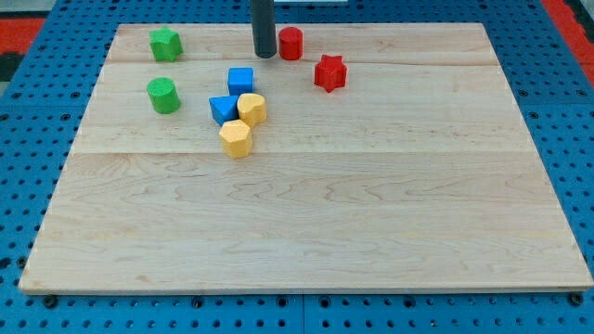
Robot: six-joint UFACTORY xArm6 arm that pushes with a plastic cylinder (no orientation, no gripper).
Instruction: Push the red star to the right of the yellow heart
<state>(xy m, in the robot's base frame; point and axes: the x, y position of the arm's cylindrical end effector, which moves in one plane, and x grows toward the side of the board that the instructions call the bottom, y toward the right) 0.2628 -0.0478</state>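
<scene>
The red star (329,72) lies on the wooden board near the view's top, right of centre. The yellow heart (251,109) lies lower left of it, in a cluster with a blue cube (241,81), a blue triangular block (223,109) and a yellow hexagonal block (236,138). My tip (264,55) comes down from the view's top, just left of a red cylinder (290,43). It is up and left of the red star, apart from it, and above the blue cube.
A green star-like block (165,43) lies at the top left and a green cylinder (163,95) below it. The wooden board (306,232) rests on a blue pegboard surface (28,139).
</scene>
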